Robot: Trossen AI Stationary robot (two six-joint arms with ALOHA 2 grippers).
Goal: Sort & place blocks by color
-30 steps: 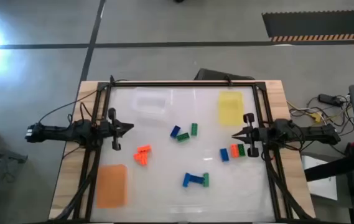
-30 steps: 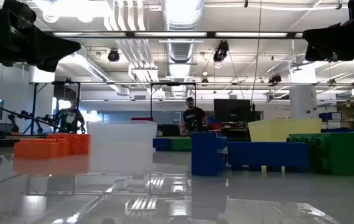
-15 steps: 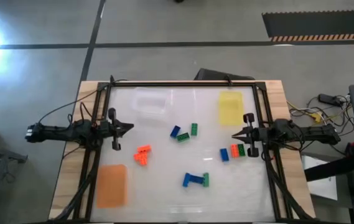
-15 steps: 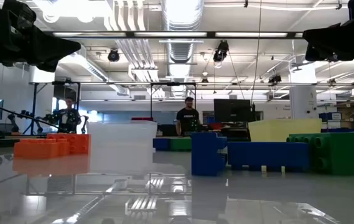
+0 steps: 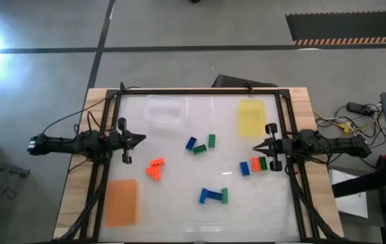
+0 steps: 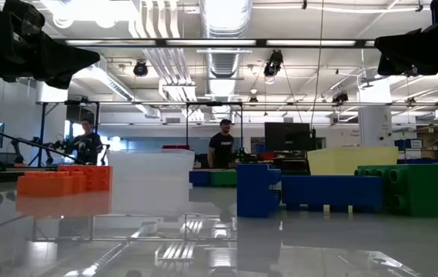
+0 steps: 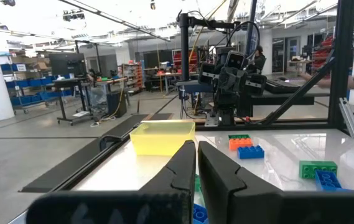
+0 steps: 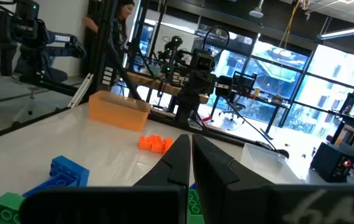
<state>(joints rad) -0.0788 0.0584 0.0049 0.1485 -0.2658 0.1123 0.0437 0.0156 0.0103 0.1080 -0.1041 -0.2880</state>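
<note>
Blocks [image 5: 213, 196] lie scattered mid-table [image 5: 179, 217] between our two arms, none in the bins: orange bin [image 5: 121, 201], yellow bin [image 5: 251, 116], clear one [image 5: 163, 112], probably empty. Left pincer [image 5: 142, 139] & right pincer [image 5: 255, 148] hang at opp. edges, both pressed together, holding nothing.

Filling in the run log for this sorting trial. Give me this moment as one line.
left gripper: shut, empty, left edge | right gripper: shut, empty, right edge | blocks: loose mid-table, unsorted | orange bin, yellow bin: no blocks
</note>
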